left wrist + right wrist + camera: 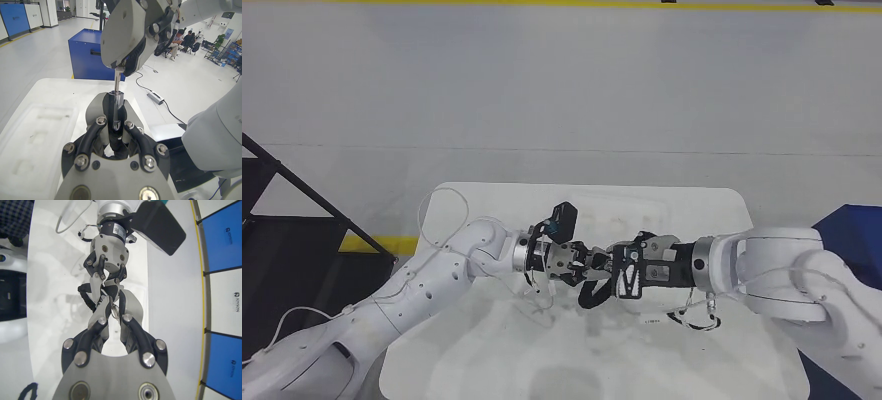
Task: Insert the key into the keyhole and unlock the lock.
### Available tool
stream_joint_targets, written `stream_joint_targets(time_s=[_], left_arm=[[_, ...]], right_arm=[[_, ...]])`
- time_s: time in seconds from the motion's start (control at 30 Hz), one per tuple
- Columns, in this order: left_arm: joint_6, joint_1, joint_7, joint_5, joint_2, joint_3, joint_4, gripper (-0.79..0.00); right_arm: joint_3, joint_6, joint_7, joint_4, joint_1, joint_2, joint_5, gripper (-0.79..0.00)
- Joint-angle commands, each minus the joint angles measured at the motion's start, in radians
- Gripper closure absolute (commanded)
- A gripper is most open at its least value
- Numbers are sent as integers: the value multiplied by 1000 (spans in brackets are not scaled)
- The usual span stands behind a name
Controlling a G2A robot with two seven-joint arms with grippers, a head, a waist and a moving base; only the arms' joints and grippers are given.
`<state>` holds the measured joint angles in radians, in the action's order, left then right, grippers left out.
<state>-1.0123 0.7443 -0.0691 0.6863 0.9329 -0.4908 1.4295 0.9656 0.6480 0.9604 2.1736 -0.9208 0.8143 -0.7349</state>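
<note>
Judging by the key (117,81) poking its tip into the keyhole, looks like the push-in step — not the turn yet. Can see the lock (115,108), a shiny round tube, in the middle of the left wrist view, pointing up the frame, with the left gripper (113,101) squeezed shut on its sides. Just above it, in the upper middle, can see the right gripper (121,69) pinching the flat head of the key. Most of the key's thin part out in the open, so only a little way in, at a guess. In the middle of the right wrist view, can spot the key ring (115,311) hanging between that gripper's fingers.

Next: push the key straight into the lock as far as possible, then twist. Keep both lined up — risk of jamming or bending with a small tilt. Hold the lock firm while twisting.

Below, in the middle of the top view, a white table (692,210). On it, at the lower left of the left wrist view, a white foam tray (28,132). Behind, upper left, a blue cabinet (85,56) on a pale shiny floor (37,47), and a grey power box (156,97) to the right.
</note>
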Motion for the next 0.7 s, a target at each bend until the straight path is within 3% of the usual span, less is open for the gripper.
stream_joint_targets(time_s=[0.0, 0.33, 0.53, 0.57, 0.6, 0.63, 0.67], left_arm=[[0, -3, -6, 5, 0, 3, 0, 0], [0, -6, -30, 53, 1, 2, 11, 0], [0, 1, -41, 79, 4, 1, 12, 0], [0, 1, -39, 84, 4, 2, 8, 0], [0, 2, -37, 87, 5, 3, 4, 0], [0, 1, -35, 92, 5, 2, -2, 0], [0, 1, -30, 98, 5, 1, -8, 0]], right_arm=[[6, -75, 27, 5, -8, 0, 58, 0], [29, -403, 169, 36, -28, 4, 246, 0], [29, -470, 191, 43, -31, 8, 262, 0], [28, -472, 190, 43, -32, 8, 262, -274], [27, -473, 189, 43, -32, 9, 263, -736], [29, -479, 181, 43, -33, 10, 264, -785], [31, -483, 177, 44, -36, 10, 265, -785]])
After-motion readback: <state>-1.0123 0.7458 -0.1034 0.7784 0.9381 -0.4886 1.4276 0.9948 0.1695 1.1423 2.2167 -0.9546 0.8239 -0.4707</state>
